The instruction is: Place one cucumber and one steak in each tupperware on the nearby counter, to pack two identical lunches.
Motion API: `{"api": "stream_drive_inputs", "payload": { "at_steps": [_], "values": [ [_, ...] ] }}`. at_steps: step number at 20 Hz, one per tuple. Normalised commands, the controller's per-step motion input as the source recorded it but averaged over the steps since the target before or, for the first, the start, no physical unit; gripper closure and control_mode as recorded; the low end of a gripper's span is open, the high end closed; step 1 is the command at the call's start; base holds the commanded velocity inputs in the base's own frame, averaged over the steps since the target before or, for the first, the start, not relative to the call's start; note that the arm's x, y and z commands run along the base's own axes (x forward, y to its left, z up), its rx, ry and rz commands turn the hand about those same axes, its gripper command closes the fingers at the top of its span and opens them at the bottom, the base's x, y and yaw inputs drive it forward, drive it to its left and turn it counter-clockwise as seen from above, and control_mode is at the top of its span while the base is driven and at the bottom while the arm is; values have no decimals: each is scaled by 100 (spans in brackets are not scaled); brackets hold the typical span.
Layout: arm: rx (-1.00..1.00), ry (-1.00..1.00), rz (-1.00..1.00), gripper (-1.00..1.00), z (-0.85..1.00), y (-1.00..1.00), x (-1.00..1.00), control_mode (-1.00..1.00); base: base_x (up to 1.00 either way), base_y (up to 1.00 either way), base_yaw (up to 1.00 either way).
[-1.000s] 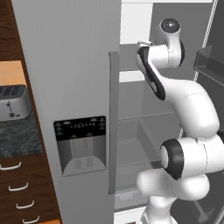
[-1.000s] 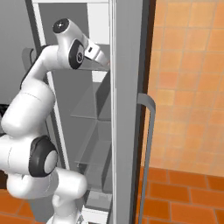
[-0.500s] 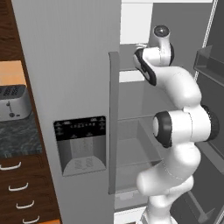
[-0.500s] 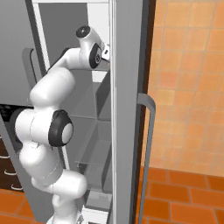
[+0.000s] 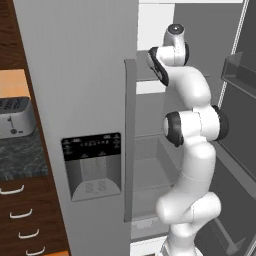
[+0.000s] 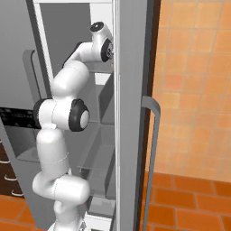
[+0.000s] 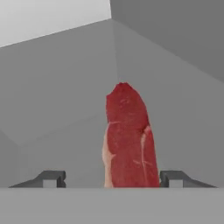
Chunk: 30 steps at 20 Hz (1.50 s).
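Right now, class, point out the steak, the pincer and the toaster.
steak (image 7: pixel 128 144): hand view, middle of the red flesh.
pincer (image 7: pixel 113 178): hand view, midway between its tips.
toaster (image 5: pixel 15 116): left base view, its front face.

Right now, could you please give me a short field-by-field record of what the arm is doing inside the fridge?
location: arm reaches into the open fridge, at an upper shelf
target: red-pink steak lying on the grey shelf floor
gripper: gripper straddles the steak's near end, one fingertip on each side
jaws: apart, with a visible gap to the meat on both sides; no grip yet
nearby: silver toaster on the counter left of the fridge
task progress: steak not yet lifted
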Motion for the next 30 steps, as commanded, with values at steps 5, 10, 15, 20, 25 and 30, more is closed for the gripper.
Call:
{"api": "stream_drive_inputs", "payload": {
  "at_steps": [5,10,15,20,25,30],
  "values": [
    [-5,-11,0,100,-100,-12,3,-100,0,0,0],
    [-4,-48,0,100,-96,13,-64,-100,0,0,0],
    [0,37,-2,100,20,12,-97,-100,0,0,0],
    [-2,77,-1,100,52,34,-100,-100,0,0,0],
    [-1,89,-2,100,55,58,-91,-100,0,0,0],
    [0,88,0,100,92,71,-41,-100,0,0,0]
  ]
}}
